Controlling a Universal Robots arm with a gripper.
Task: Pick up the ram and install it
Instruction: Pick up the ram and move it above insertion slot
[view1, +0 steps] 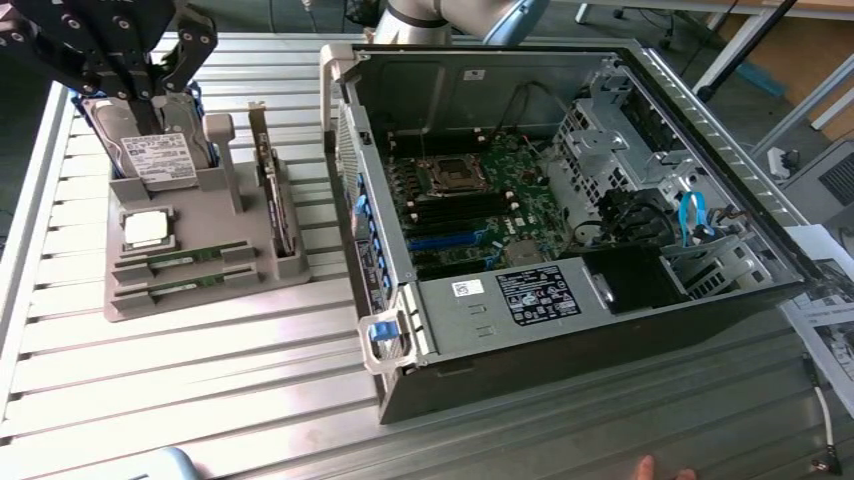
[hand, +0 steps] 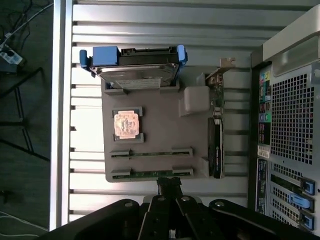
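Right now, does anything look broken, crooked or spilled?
Nothing stands out. Both ram sticks lie straight in their slots on the holder, the hard drive and card stand upright, and nothing looks spilled or cracked. The case lies open on its side.

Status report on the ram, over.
Gripper shut, empty, high above the holder. Two ram sticks lying in it, untouched. Nothing on top of them.
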